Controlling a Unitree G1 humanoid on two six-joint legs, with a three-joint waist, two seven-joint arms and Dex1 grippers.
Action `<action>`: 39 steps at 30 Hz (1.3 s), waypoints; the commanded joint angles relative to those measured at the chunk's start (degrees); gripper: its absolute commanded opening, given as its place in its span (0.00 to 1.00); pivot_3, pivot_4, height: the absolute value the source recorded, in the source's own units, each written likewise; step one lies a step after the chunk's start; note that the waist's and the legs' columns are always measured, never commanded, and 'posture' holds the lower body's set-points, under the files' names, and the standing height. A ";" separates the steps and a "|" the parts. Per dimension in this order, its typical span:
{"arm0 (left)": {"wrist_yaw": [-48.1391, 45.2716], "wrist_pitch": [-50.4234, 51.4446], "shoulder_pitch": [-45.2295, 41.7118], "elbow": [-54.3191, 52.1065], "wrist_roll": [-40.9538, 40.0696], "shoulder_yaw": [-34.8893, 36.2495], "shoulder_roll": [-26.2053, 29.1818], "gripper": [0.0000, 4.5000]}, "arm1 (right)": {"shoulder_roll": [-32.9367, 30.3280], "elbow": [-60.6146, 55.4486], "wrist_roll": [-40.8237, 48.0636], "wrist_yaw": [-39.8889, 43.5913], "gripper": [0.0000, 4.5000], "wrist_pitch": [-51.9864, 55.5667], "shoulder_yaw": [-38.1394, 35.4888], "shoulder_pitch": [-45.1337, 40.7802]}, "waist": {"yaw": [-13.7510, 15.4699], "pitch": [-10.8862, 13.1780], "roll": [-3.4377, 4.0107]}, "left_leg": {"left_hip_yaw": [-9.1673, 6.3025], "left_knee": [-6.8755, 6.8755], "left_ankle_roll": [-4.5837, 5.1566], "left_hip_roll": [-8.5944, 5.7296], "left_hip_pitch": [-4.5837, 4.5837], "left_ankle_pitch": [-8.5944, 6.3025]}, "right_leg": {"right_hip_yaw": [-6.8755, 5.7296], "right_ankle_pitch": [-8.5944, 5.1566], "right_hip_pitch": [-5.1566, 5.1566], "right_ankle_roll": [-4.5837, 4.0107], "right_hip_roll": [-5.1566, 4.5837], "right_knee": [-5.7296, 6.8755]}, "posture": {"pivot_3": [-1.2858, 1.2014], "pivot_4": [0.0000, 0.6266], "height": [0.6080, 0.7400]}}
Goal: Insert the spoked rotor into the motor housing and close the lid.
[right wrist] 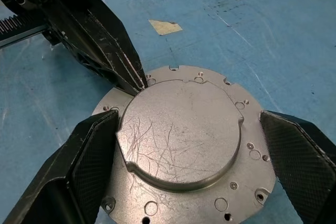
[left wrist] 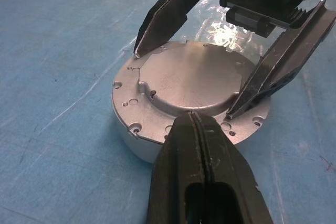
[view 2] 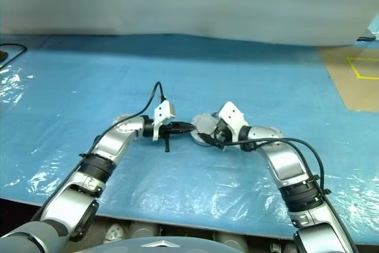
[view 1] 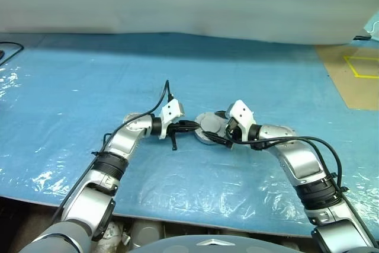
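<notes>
Silver-grey lid [right wrist: 184,145] seated flat on the motor housing [left wrist: 137,142], smooth face and small rim bolts up, on the blue plastic-covered counter [view 1: 71,87] between both arms. Spoked rotor presumably already inside, though hidden under the lid, so cannot confirm.

Left gripper [left wrist: 195,124] with its 2 fingers pressed together, tips resting on or just above the lid's rim. Right gripper [right wrist: 184,161] spread wide, 1 finger [right wrist: 86,153] on each side of the lid's raised centre, straddling it without a clamp.

Risks from here:
- Lid not fully down or rotated off its bolt holes; hard to judge seating from above, so pulling away now could leave it loose.
- Sideways push from the closed left tips could slide housing and lid together across the slick plastic, since nothing is clamping them.
- Right fingers could catch the lid's edge on withdrawal and lift or tilt it.
- Closely crowded fingers could knock each other.
</notes>
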 commanded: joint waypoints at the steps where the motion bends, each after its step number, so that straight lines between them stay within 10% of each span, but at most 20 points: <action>1: 0.25 -0.69 -1.81 2.13 1.08 -0.64 -0.75 0.00 | 0.39 -2.60 4.15 0.14 1.00 4.52 -3.04 -0.31 | 0.01 0.01 0.01 | -0.02 0.00 -0.01 0.01 -0.12 0.01 | -0.04 0.01 -0.07 0.00 0.01 -0.04 | 0.52 0.24 1.00; 15: -1.94 -2.84 -3.73 5.47 0.62 0.77 1.11 0.00 | 1.65 -10.98 12.98 -3.61 1.00 11.20 -9.84 -3.14 | -0.27 0.06 0.08 | -0.16 0.06 -0.09 0.03 -0.83 0.03 | -0.30 0.26 -0.77 0.27 0.25 0.31 | 0.52 0.24 1.00; 27: -1.81 -1.99 -2.16 3.25 0.50 0.81 1.39 0.00 | 1.88 -2.24 34.56 -8.20 1.00 33.42 -32.81 -0.60 | -0.17 0.09 0.12 | -0.16 0.33 -0.09 0.02 -0.82 0.04 | -0.26 0.24 -0.78 0.24 0.18 0.61 | 0.52 0.24 1.00; 39: -1.28 -0.44 -0.64 0.93 0.18 1.19 2.68 0.00 | 4.22 -0.23 37.47 -9.02 1.00 38.39 -28.26 8.55 | -0.25 0.10 0.15 | -0.14 0.47 -0.08 0.08 -0.77 0.04 | -0.27 0.07 -0.75 -0.05 0.14 0.63 | 0.52 0.24 1.00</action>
